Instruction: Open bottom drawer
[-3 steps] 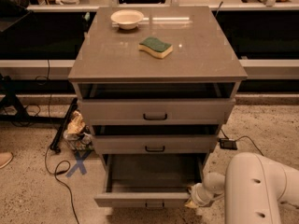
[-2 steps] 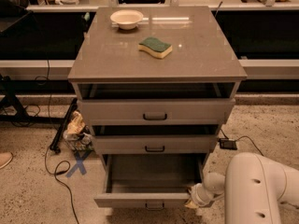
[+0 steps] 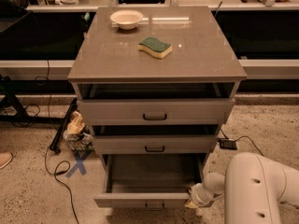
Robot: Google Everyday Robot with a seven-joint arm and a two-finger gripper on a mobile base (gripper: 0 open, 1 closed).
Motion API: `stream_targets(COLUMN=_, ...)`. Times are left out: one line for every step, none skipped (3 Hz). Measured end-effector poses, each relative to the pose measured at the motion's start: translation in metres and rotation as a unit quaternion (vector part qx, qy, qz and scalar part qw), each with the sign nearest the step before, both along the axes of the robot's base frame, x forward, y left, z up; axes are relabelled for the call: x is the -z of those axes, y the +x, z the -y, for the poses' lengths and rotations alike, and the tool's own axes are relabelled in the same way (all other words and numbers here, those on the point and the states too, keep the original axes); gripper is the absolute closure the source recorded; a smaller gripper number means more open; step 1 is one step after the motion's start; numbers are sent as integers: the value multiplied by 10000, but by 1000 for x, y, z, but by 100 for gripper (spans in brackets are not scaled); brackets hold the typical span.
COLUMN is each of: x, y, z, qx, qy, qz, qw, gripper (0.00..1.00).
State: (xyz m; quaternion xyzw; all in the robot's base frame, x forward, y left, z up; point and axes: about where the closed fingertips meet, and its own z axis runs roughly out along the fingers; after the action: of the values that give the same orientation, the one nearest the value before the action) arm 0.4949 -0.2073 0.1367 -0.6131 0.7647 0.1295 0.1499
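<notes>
Bottom drawer (image 3: pixel 148 199): pulled out beneath middle drawer (image 3: pixel 155 144).
Hand (image 3: pixel 192 200): set at its right front corner; grip cannot be told.

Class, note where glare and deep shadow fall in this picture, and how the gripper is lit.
Camera view: a glare streak crosses the cabinet top beside the bowl; the gaps above the top drawer and middle drawer are dark shadow; the bottom drawer is dim inside; the gripper, at that drawer's front right corner, sits in low light.
</notes>
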Motion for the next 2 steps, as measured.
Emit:
stream_targets(x=0, y=0, z=0, qx=0, qy=0, qz=0, qw=10000, gripper=58)
stream_targets(x=0, y=0, z=0, qx=0, qy=1, qz=-1, qw=10000, gripper=35)
